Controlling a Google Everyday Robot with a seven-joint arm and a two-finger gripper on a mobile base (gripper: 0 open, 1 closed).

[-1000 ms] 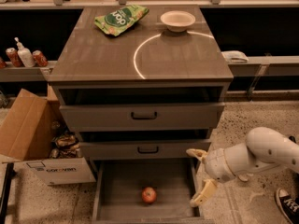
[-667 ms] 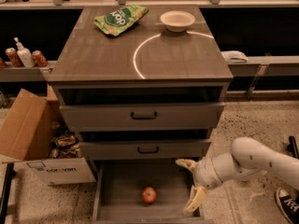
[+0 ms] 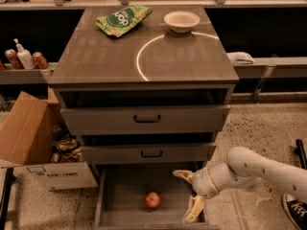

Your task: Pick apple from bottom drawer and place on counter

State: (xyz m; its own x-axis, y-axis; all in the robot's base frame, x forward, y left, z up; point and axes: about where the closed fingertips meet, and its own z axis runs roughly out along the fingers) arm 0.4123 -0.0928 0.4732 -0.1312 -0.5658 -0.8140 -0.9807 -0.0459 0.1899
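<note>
The small red apple [image 3: 153, 200] lies on the grey floor of the open bottom drawer [image 3: 120, 186], near its middle front. My gripper [image 3: 188, 193] reaches in from the right, just inside the drawer's right side, to the right of the apple and apart from it. Its two pale fingers [image 3: 194, 211] are spread open and hold nothing. The counter [image 3: 105, 56] is the glossy grey-brown cabinet top with a white arc line.
A green chip bag [image 3: 123, 19] and a white bowl [image 3: 182, 20] sit at the back of the counter. Two handled drawers [image 3: 147, 119] above stand slightly open. A cardboard box [image 3: 33, 138] stands at the left. A shoe [image 3: 293, 209] is at the lower right.
My arm has moved left, bringing the open gripper from outside the drawer's right wall to over the drawer, closer to the apple. The apple has not moved.
</note>
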